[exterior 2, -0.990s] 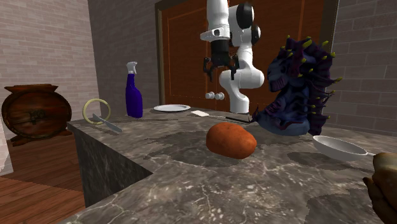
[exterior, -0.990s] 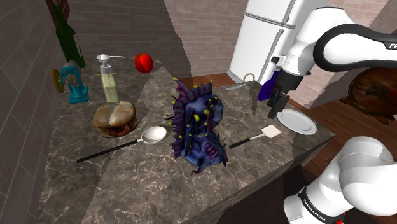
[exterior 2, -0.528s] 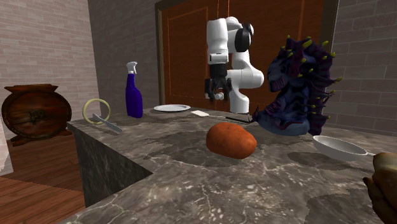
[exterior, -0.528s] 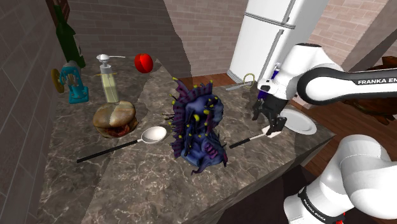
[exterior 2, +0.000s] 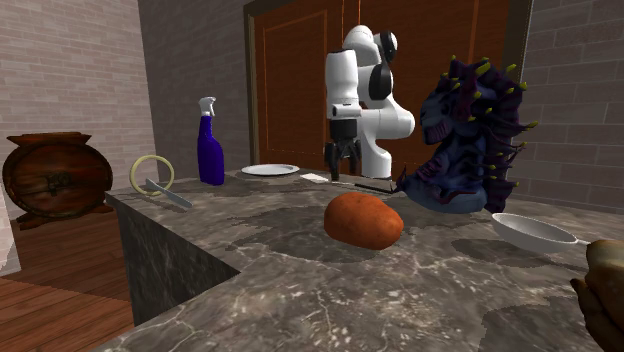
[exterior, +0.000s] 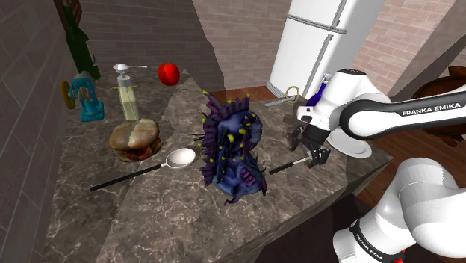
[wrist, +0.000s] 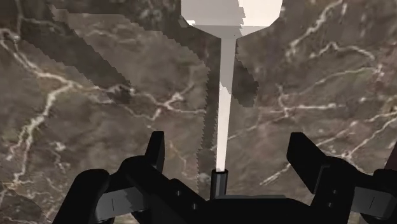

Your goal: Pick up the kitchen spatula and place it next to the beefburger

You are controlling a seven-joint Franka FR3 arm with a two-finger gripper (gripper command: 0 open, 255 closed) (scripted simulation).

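One slim spatula [wrist: 224, 108] lies flat on the counter [wrist: 95, 114] beneath the hand [wrist: 227, 145], between its wide-spread, empty fingers [wrist: 155, 149]; likely light and rigid, best pinched across its narrow neck.

Dark marble counter [exterior: 172, 224], white spatula [exterior: 287, 165] under gripper [exterior: 308, 153], plate [exterior: 358, 148] just beside, spiky figure [exterior: 231, 146], ladle [exterior: 181, 158], burger [exterior: 134, 139] farther off

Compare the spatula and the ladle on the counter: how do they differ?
The spatula has a flat head; the ladle has a round bowl. The spatula lies under the open tool; the ladle lies by the burger. Both are white-headed with dark handles.
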